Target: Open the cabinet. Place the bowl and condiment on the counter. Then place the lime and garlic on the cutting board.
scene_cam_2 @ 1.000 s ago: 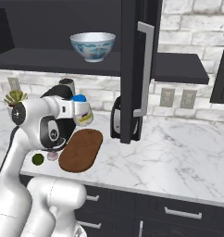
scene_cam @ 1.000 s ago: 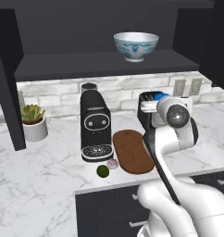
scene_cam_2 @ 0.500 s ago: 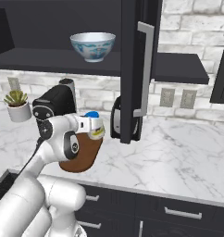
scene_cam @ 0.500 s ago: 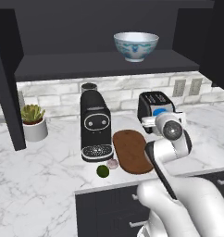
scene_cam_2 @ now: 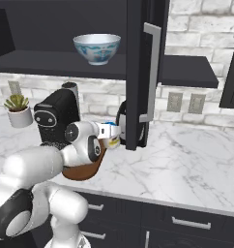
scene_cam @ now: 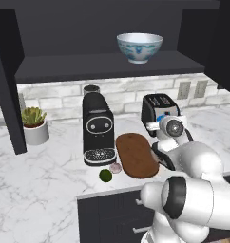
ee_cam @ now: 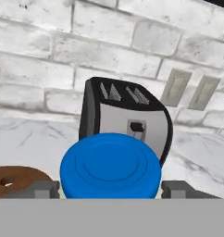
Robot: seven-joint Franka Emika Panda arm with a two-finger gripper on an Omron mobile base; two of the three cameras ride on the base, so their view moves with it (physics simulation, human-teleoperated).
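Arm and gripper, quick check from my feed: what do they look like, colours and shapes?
The arm is glossy white, built of rounded, bulbous segments with dark grey to black rings and round caps at the joints. A grey disc marks the wrist joint near the gripper. In the hand view the fingers are small, blocky and dark grey. No cables are visible.

Toaster [ee_cam: 127,120] blocks ahead; bare counter [scene_cam_2: 196,160] free to its right.
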